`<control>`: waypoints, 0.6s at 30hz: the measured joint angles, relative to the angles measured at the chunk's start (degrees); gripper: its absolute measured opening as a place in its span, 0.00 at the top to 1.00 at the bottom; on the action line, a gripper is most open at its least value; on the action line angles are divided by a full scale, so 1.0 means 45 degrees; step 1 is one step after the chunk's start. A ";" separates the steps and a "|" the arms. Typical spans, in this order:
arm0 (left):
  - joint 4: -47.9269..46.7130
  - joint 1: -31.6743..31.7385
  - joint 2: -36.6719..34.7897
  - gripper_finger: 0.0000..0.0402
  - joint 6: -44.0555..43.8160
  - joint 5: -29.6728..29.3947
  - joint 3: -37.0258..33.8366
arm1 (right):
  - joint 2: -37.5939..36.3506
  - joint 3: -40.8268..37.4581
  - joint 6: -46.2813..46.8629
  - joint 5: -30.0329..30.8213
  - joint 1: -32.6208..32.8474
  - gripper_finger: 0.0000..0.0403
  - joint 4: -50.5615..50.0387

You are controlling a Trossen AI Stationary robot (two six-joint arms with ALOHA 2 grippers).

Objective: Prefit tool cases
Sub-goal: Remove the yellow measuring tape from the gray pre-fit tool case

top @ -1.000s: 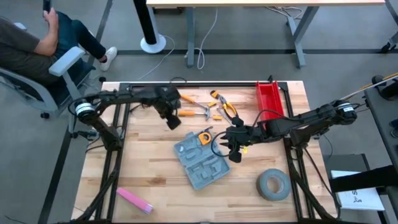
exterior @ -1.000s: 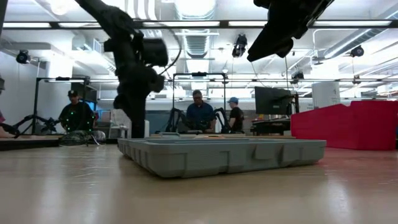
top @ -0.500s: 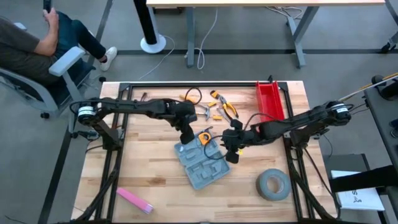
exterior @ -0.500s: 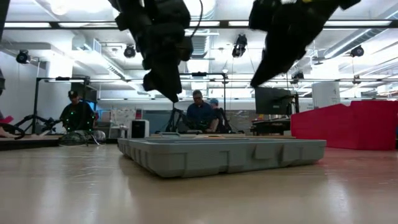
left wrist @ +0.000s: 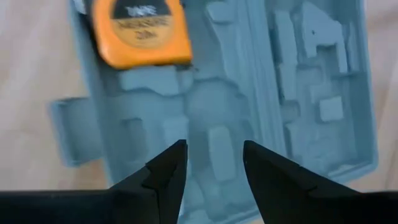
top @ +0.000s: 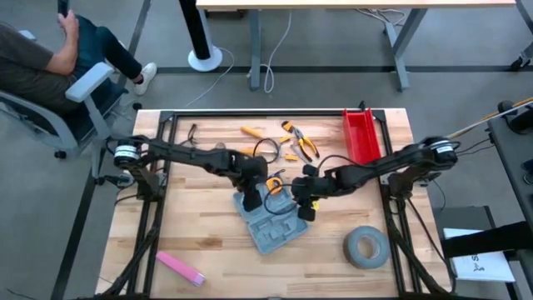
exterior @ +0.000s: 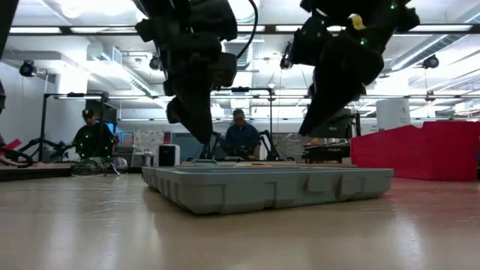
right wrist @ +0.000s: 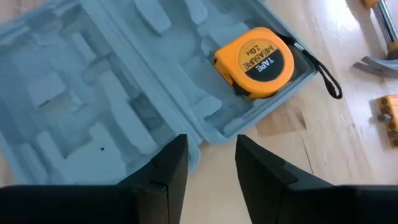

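Open tool case (top: 271, 218) lies mid-counter. Left pincer (left wrist: 211, 163) and right pincer (right wrist: 208, 157) hover above it, both released, empty. Likely light, stiff, slippery plastic; grip rim edge.

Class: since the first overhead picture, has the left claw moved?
Yes. The left claw has travelled from the table's far side to above the open tool case.
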 joint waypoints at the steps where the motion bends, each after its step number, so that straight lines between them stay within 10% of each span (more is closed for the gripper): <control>1: 0.0129 -0.0126 0.0000 0.60 -0.0169 -0.0001 -0.0110 | 0.0085 -0.0001 -0.0079 0.0003 -0.0054 0.71 0.0061; 18: 0.0912 -0.1468 0.0073 0.54 -0.1827 -0.0357 -0.1016 | 0.0609 0.0763 -0.3026 -0.2036 -0.3405 0.70 0.0083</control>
